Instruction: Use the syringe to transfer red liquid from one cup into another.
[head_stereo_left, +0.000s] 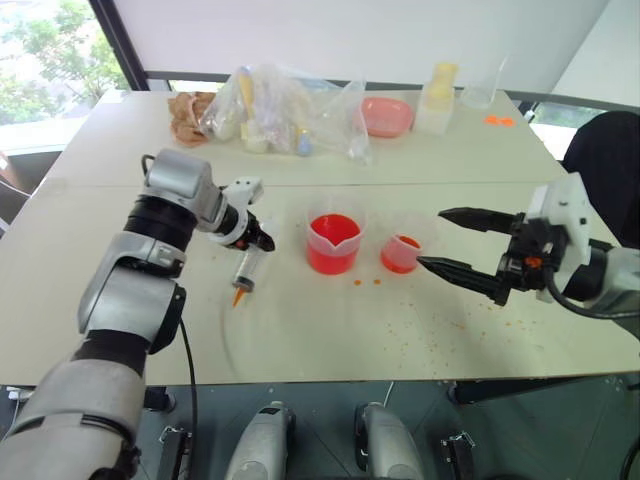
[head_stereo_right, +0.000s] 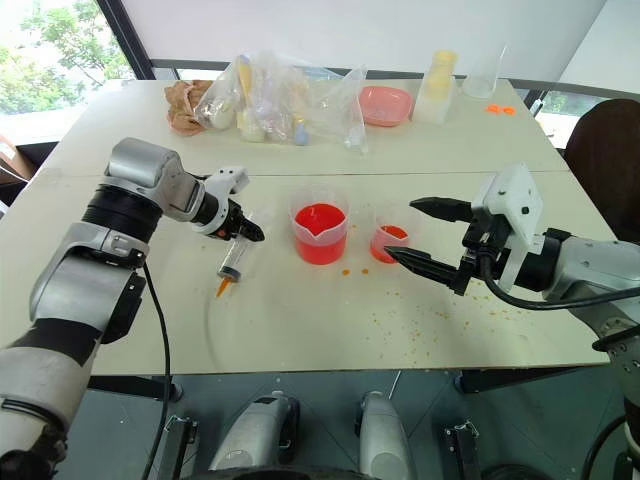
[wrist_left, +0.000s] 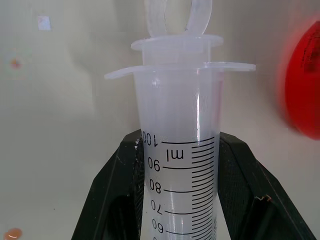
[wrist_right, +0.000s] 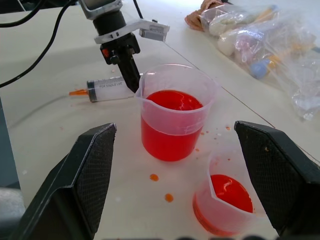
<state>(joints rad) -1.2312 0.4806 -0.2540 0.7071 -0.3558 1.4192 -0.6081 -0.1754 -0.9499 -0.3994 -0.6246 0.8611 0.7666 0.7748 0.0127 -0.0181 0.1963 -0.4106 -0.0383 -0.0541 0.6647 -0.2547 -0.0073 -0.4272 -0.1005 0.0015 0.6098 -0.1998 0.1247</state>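
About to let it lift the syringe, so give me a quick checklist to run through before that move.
1. Left tool shut on the syringe: ok; black fingers flank the barrel near its top.
2. Syringe lying on the table, orange tip away from the cups: ok.
3. Syringe barrel empty: ok, looks clear.
4. Beaker upright with red liquid: ok.
5. Smaller cup upright beside the beaker: ok.
6. Right tool open, apart from the cups: ok.

red liquid; orange-tipped syringe
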